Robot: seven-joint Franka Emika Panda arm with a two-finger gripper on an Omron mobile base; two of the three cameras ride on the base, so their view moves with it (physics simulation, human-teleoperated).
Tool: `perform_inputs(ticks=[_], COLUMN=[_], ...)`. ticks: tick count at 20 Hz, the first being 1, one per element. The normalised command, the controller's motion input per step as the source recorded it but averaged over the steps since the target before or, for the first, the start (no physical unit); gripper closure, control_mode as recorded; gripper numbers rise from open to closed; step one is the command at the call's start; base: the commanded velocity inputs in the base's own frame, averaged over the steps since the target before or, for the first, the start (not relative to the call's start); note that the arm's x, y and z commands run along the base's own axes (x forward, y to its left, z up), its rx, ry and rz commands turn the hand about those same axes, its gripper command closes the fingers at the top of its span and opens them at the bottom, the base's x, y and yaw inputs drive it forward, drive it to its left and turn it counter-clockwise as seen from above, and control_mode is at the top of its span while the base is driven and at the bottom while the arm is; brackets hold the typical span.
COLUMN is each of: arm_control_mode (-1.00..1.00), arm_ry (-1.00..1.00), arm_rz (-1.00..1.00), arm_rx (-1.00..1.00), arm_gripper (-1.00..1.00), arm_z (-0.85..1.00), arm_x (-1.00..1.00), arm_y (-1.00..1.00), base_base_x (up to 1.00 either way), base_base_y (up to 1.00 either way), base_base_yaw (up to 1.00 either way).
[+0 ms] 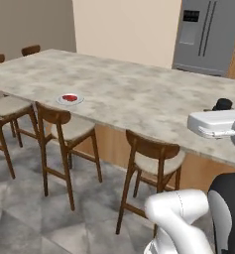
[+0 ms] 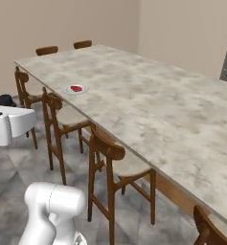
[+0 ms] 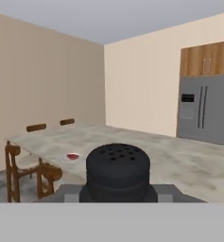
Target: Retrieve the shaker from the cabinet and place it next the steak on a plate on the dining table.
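Right up against the hand camera, the black shaker (image 3: 117,172) is sitting clamped in the closed gripper (image 3: 118,193), while farther left the steak (image 1: 69,97) is lying on its plate (image 1: 79,101) on the dining table (image 1: 139,94)

The white arm reaches forward, held level, its claw (image 3: 118,189) clamped on the black shaker (image 3: 117,171).

Even, soft rendered light with faint shadows, no glare, and slightly coarse, low-resolution edges throughout.
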Motion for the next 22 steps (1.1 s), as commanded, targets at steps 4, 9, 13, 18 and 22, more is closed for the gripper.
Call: perform_inputs(ticks=[4, 9, 13, 18, 22], arm_control_mode=[1.00, 1.00, 1.00, 1.00, 1.00], arm_ry=[0.00, 0.00, 0.00, 0.00, 0.00], arm_rz=[0.00, 0.00, 0.00, 0.00, 0.00], arm_rx=[0.00, 0.00, 0.00, 0.00, 0.00], arm_gripper=[1.00, 1.00, 1.00, 1.00, 1.00], arm_z=[0.00, 0.00, 0.00, 0.00, 0.00], arm_x=[0.00, 0.00, 0.00, 0.00, 0.00], arm_y=[0.00, 0.00, 0.00, 0.00, 0.00], base_base_x=[1.00, 1.00, 1.00, 1.00, 0.60], base_base_y=[1.00, 1.00, 1.00, 1.00, 1.00], base_base_yaw=[-0.12, -0.28, -0.38, -0.44, -0.41])
